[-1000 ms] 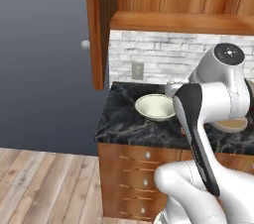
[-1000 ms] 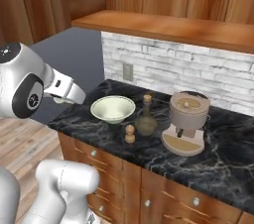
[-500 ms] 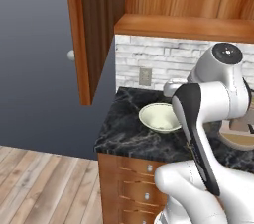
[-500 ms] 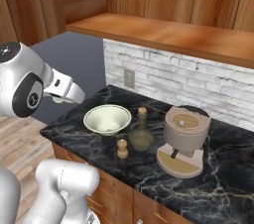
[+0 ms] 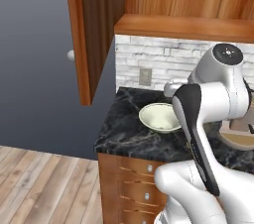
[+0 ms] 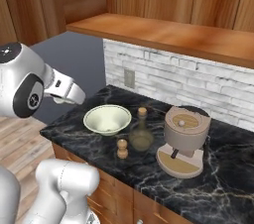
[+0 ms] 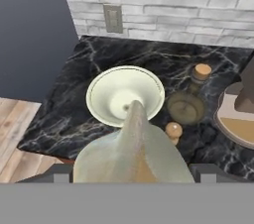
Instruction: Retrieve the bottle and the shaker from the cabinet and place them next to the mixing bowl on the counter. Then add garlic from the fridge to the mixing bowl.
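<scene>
In the left base view, a cream mixing bowl [image 5: 159, 117] is seen on the dark marble counter [image 5: 129, 136], in front of a white brick backsplash [image 5: 149, 57] with a wall outlet [image 5: 145, 76]; an open wooden cabinet door [image 5: 92, 29] hangs above and to the left, and most of the counter's right side is hidden by the white arm. In the right base view, the mixing bowl [image 6: 107, 119] is shown empty, with a squat bottle [image 6: 141, 134] with a cork stopper just beside it on its right and a small wooden shaker [image 6: 122, 148] just in front of the bottle; a beige coffee machine [image 6: 183, 140] stands further right. In the hand view, the mixing bowl [image 7: 125, 94] is seen from above, with the bottle [image 7: 188, 101] and shaker [image 7: 173, 131] near its edge. A pale, garlic-shaped object [image 7: 133, 151] is shown close against the camera between the dark tips of the gripper [image 7: 131, 173]; whether the fingers are clenched on it cannot be told.
</scene>
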You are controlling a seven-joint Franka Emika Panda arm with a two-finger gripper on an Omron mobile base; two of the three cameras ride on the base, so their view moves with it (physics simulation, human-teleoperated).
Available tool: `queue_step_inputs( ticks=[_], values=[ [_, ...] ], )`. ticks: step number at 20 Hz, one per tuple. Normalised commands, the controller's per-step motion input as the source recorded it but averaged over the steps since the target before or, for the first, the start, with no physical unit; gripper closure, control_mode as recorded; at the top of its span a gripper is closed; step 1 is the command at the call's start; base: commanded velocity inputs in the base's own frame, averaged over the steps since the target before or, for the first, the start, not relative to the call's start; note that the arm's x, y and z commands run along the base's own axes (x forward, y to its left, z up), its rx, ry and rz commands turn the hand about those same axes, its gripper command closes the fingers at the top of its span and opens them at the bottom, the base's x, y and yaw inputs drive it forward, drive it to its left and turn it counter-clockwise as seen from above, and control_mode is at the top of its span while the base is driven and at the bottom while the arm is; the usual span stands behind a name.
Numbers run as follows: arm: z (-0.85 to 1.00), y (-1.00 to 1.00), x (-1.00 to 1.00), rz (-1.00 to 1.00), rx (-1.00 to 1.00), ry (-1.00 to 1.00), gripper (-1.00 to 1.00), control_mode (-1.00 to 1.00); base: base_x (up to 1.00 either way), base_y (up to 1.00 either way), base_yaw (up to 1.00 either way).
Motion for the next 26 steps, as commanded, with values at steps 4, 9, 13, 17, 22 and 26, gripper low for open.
queue_step_inputs(
  ticks=[4,9,13,17,22,26],
  values=[
    [-0.28,-0.21,0.01,0.00,0.03,0.05,1.00,-1.00,0.00,0.00,0.00],
    [-0.57,-0.08,0.28,0.00,0.00,0.02,1.00,-1.00,0.00,0.00,0.00],
    [-0.56,-0.17,0.71,-0.03,-0.09,0.20,1.00,-1.00,0.00,0.00,0.00],
    [-0.40,0.00,0.59,-0.15,-0.04,0.35,1.00,-1.00,0.00,0.00,0.00],
    [-0.16,-0.10,0.35,-0.02,0.21,0.16,1.00,-1.00,0.00,0.00,0.00],
    [-0.52,-0.02,0.42,0.00,0.11,0.00,1.00,-1.00,0.00,0.00,0.00]
  ],
)
